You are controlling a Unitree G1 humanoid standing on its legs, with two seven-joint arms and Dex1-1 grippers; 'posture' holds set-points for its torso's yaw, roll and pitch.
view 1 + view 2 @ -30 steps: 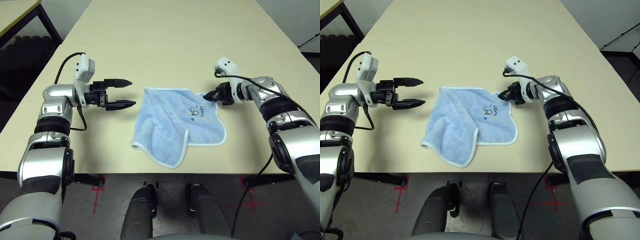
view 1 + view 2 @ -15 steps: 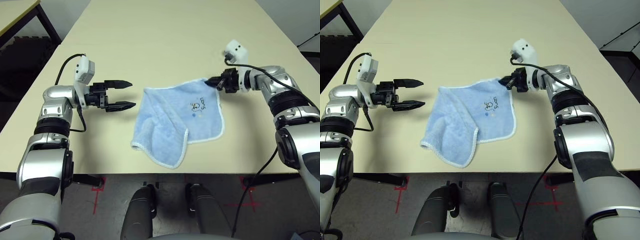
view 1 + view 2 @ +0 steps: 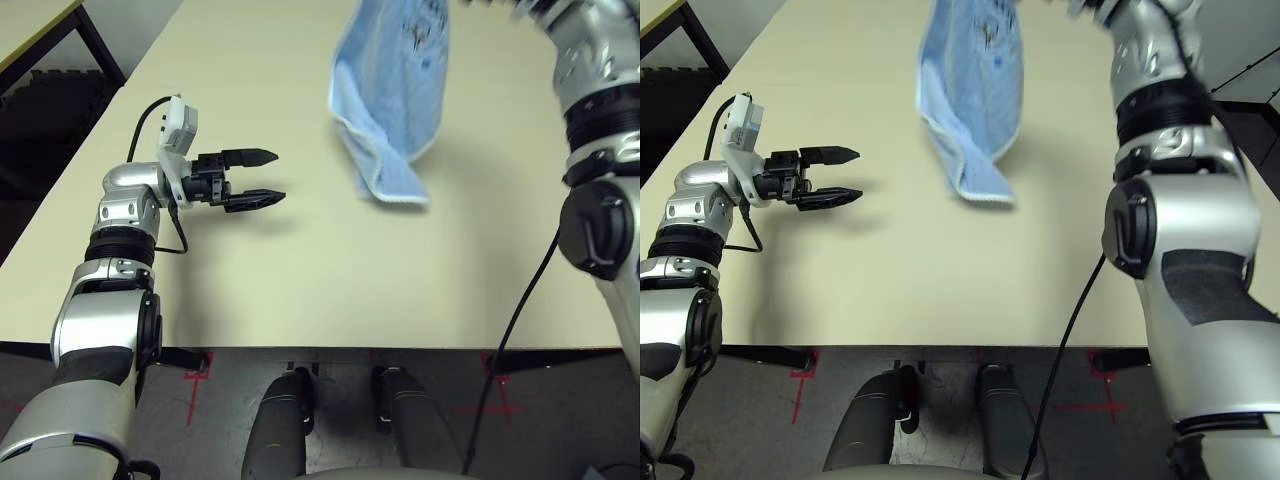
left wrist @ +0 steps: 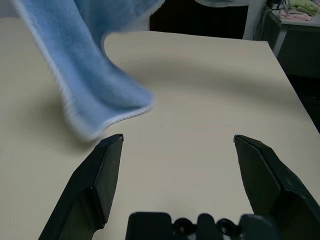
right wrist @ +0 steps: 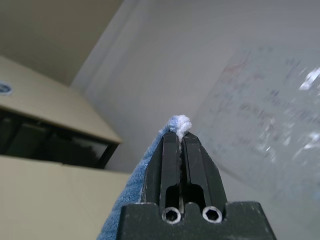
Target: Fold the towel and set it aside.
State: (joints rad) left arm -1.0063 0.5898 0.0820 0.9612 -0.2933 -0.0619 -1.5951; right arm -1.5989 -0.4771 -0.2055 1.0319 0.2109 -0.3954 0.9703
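The light blue towel (image 3: 395, 90) hangs in the air above the table (image 3: 300, 270), its whitish-edged lower end dangling just over the surface. A dark logo (image 3: 415, 25) shows near its top. My right arm (image 3: 590, 60) reaches up past the picture's top edge. In the right wrist view my right gripper (image 5: 181, 136) is shut on a towel corner (image 5: 181, 122). My left gripper (image 3: 278, 176) hovers open to the left of the towel, fingers pointing at it, with nothing between them. From the left wrist view the towel (image 4: 85, 75) hangs a short way beyond the open fingers (image 4: 107, 165).
The cream table stretches far back and to both sides. Its front edge runs near my body. A second table (image 3: 30, 25) stands off to the far left, with dark floor between. A black cable (image 3: 515, 320) hangs from my right arm.
My right gripper has raised the towel off the table, up and farther back, so it now hangs. The left gripper has stayed open and shifted slightly right.
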